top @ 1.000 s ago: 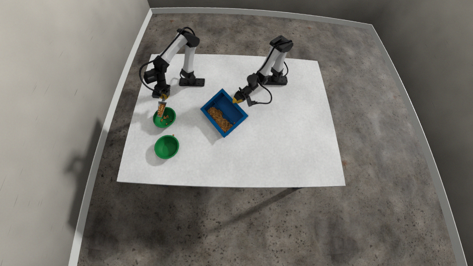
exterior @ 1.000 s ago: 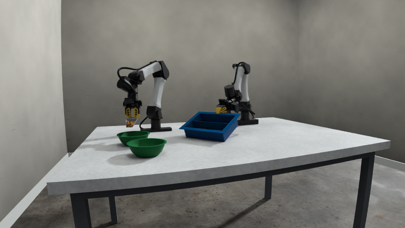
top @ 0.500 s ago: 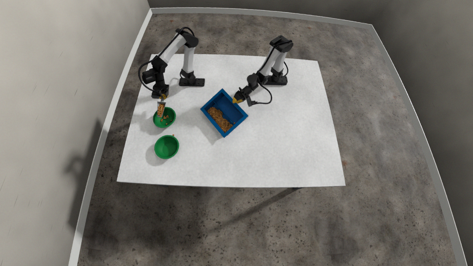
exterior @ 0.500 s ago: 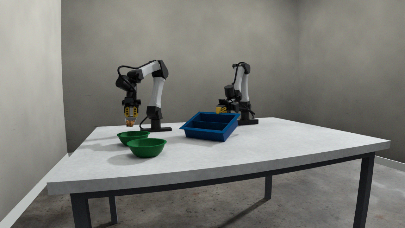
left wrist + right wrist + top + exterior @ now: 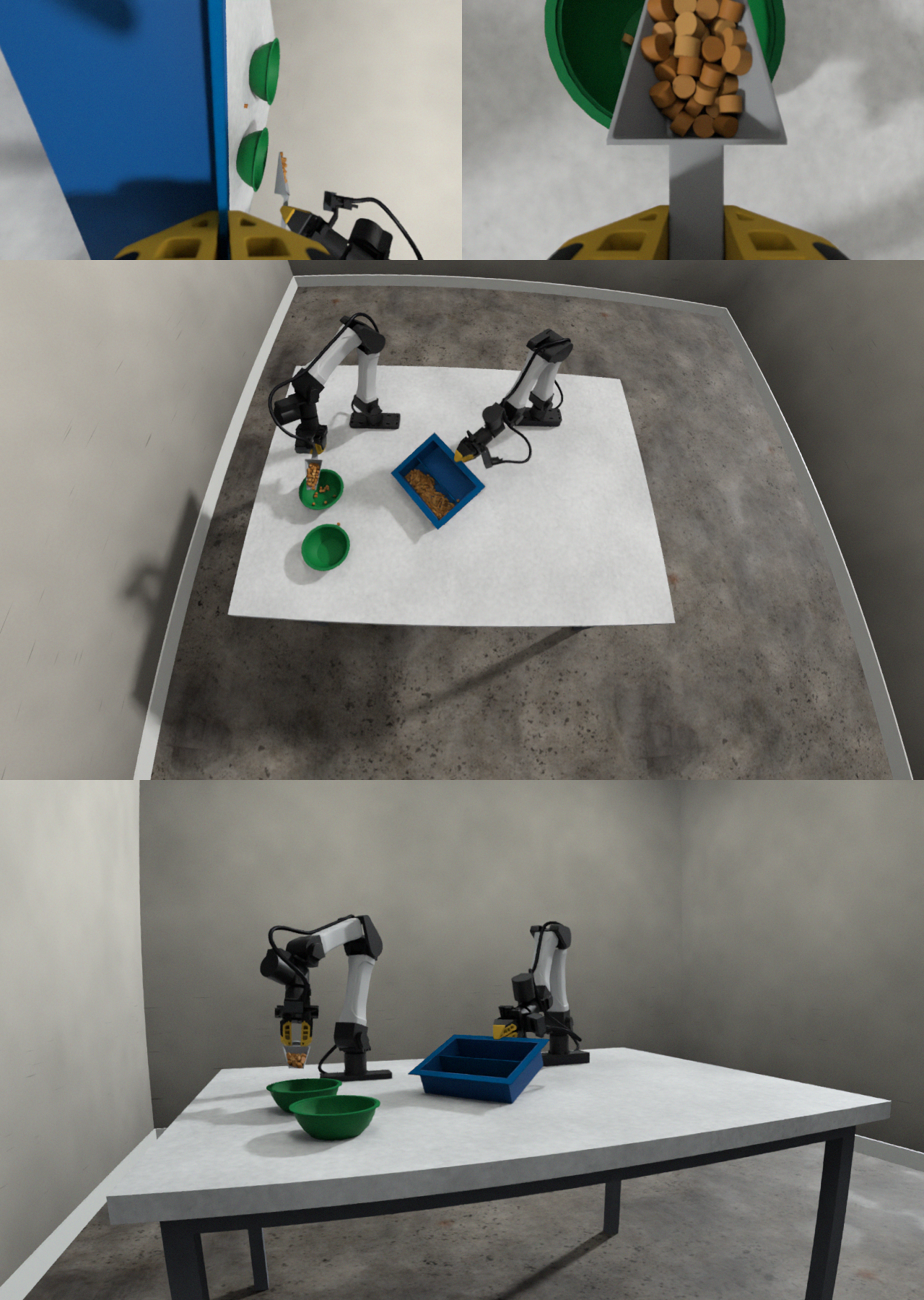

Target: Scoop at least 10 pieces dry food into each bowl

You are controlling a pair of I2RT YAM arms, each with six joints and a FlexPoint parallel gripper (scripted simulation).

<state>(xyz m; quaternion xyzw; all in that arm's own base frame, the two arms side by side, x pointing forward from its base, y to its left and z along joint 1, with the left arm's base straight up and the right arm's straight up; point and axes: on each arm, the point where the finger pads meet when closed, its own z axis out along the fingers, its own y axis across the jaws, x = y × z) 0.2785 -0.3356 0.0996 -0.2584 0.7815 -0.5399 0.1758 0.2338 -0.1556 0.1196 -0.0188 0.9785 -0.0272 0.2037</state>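
Seen from above, two bowls are set on the table (image 5: 548, 538) (image 5: 581, 1116) (image 5: 238, 25): the nearer-scoop bowl (image 5: 339, 495) (image 5: 284, 1096) (image 5: 247, 160) (image 5: 586, 72) at nine o'clock from the divided box (image 5: 460, 505) (image 5: 465, 1087) (image 5: 126, 108), the other bowl (image 5: 326, 550) (image 5: 332, 1122) (image 5: 260, 72) at eight. Food pieces (image 5: 426, 491) are heaped in the box's seven-o'clock side. The loaded scoop (image 5: 314, 462) (image 5: 295, 1046) (image 5: 281, 184) (image 5: 696, 173) is held above the first bowl's eleven-o'clock side. Between the bowls, a stray piece (image 5: 338, 523) (image 5: 245, 106) is seen.
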